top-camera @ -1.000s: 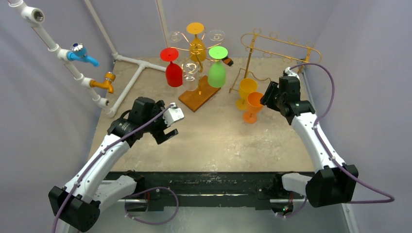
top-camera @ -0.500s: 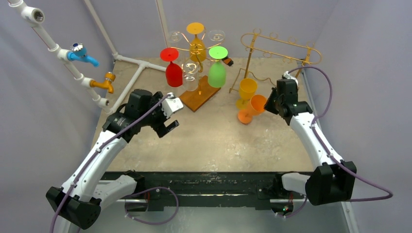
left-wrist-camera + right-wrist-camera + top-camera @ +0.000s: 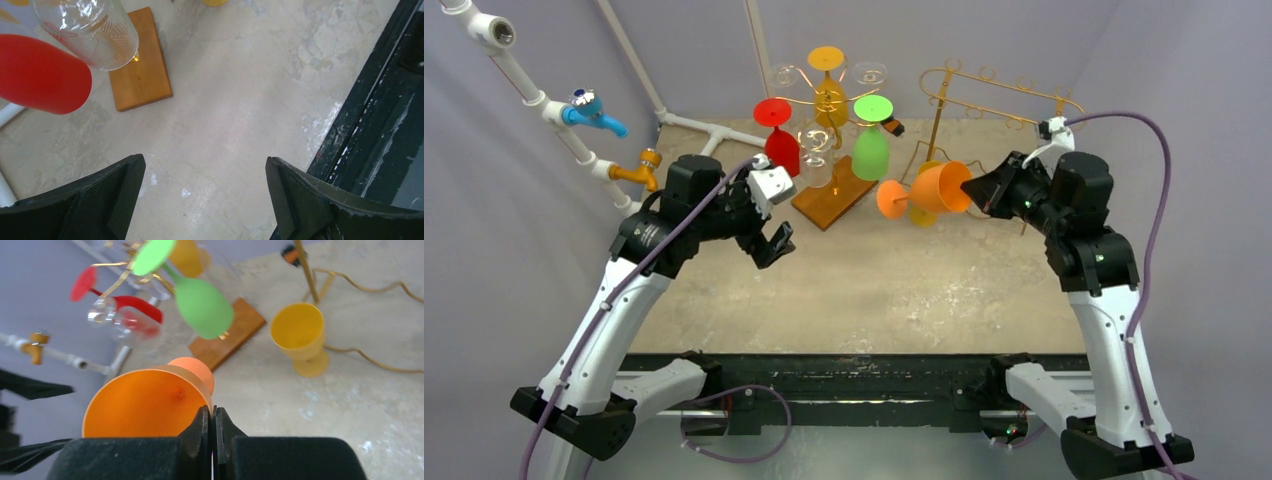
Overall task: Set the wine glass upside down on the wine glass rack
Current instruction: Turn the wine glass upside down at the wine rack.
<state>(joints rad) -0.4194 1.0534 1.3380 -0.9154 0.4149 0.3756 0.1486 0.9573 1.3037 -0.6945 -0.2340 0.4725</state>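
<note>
1. Fingers (image 3: 196, 432) of the right gripper (image 3: 212, 413) pinch the thin rim of an orange plastic wine glass (image 3: 934, 188), almost meeting across it.
2. That glass hangs clear of the pale tabletop (image 3: 874, 290), tipped on its side right of centre in the overhead view, round foot pointing to frame left, mouth towards the gripper.
3. Just behind it a yellow plastic goblet (image 3: 299, 335) stands upright on the tabletop, beneath a gold wire rack (image 3: 937, 125) at upper right.
4. Upper centre, a second gold wire rack on a wooden base (image 3: 829, 200) carries a red glass (image 3: 781, 152), a green glass (image 3: 870, 152) and a clear glass (image 3: 816, 168) upside down.
5. Left gripper (image 3: 204, 162) hovers above the tabletop at centre left, fingers spread wide, holding nothing.
</note>
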